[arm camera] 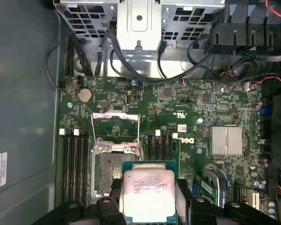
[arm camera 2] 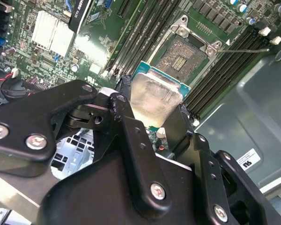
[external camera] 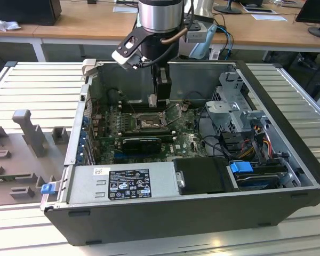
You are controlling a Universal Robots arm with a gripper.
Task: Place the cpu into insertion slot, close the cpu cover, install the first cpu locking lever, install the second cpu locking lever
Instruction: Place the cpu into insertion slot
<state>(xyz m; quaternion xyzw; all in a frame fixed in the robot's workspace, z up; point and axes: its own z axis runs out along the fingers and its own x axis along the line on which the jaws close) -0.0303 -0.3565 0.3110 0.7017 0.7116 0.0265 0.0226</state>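
My gripper (external camera: 159, 97) hangs inside the open computer case, shut on the cpu (arm camera 2: 154, 96), a pale silver square chip on a green backing. In both wrist views the chip (arm camera: 147, 190) sits between the two black fingers (arm camera 2: 125, 112), held above the board and apart from it. The insertion slot (arm camera: 107, 174) is a dark square socket with a silver rim (arm camera 2: 180, 54), bare and uncovered, just beside the chip. The cpu cover (arm camera: 115, 125) stands swung open at the socket's right edge in the exterior view. A thin wire locking lever (arm camera 2: 253, 50) sticks out, raised, past the socket (external camera: 149, 122).
Black memory slots (arm camera: 75, 159) flank the socket. A long black graphics card (external camera: 141, 143) lies on the near side of the socket in the exterior view. A silver heat sink (arm camera: 226, 140), a drive cage with cables (external camera: 234, 112) and the power supply (external camera: 122, 184) crowd the case.
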